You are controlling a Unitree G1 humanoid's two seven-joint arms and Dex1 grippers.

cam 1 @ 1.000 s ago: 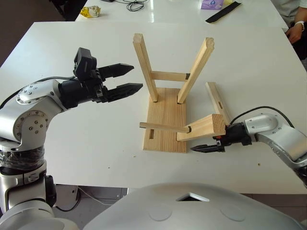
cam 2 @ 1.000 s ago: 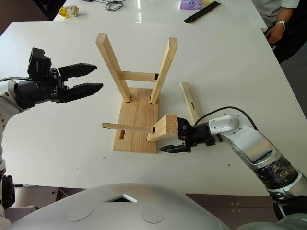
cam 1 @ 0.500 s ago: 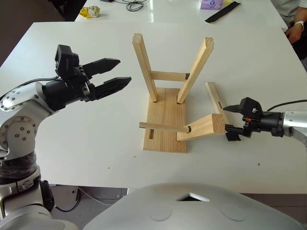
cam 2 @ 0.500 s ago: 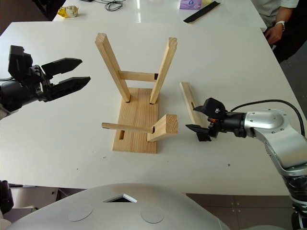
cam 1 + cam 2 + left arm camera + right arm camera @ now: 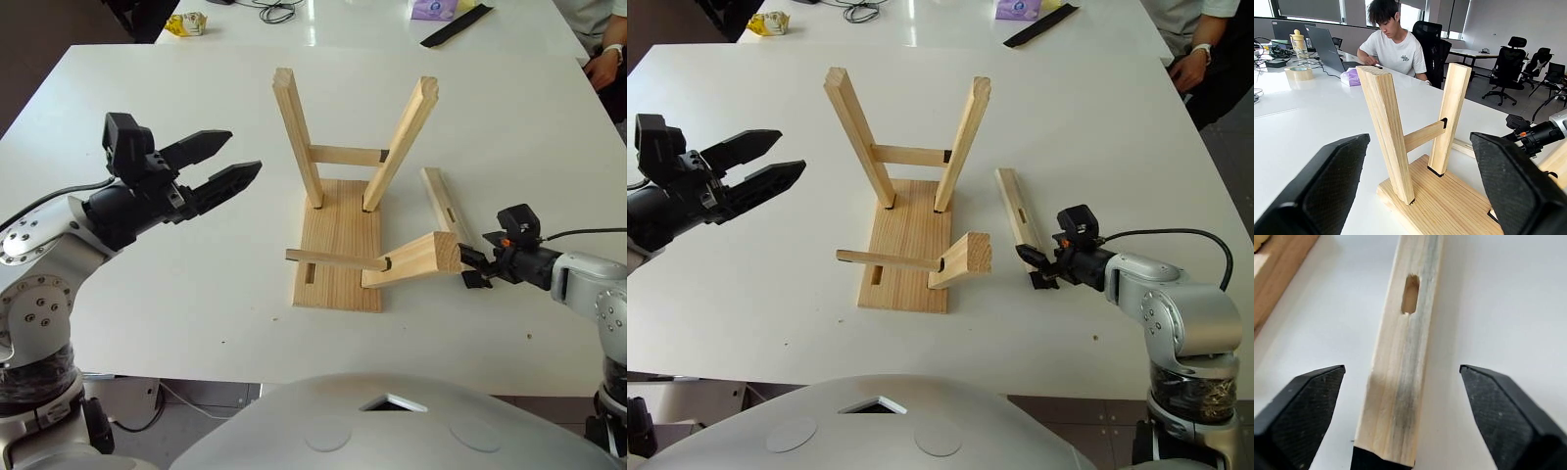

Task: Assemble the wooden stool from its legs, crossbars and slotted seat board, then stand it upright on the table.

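Note:
The slotted seat board (image 5: 338,245) lies flat on the white table. Two legs (image 5: 296,137) (image 5: 400,142) stand upright in it, joined by a crossbar (image 5: 343,155). A third leg (image 5: 416,259) stands upright in the board's near right corner, its crossbar (image 5: 333,260) reaching left over the board. A loose slotted leg (image 5: 446,208) lies on the table to the right. My right gripper (image 5: 468,269) is open at this leg's near end, with the leg (image 5: 1405,347) between its fingers (image 5: 1303,401). My left gripper (image 5: 230,162) hangs open to the left of the upright legs (image 5: 1386,132).
A yellow packet (image 5: 186,23), cables, a purple pack (image 5: 431,8) and a black strip (image 5: 456,24) lie on the far table. A person's hand (image 5: 605,61) rests at the far right edge. Bare table lies left of the board and along the front edge.
My right gripper left the upright third leg, swung right and now sits open at the loose leg's near end. My left gripper drew back to the left, still open.

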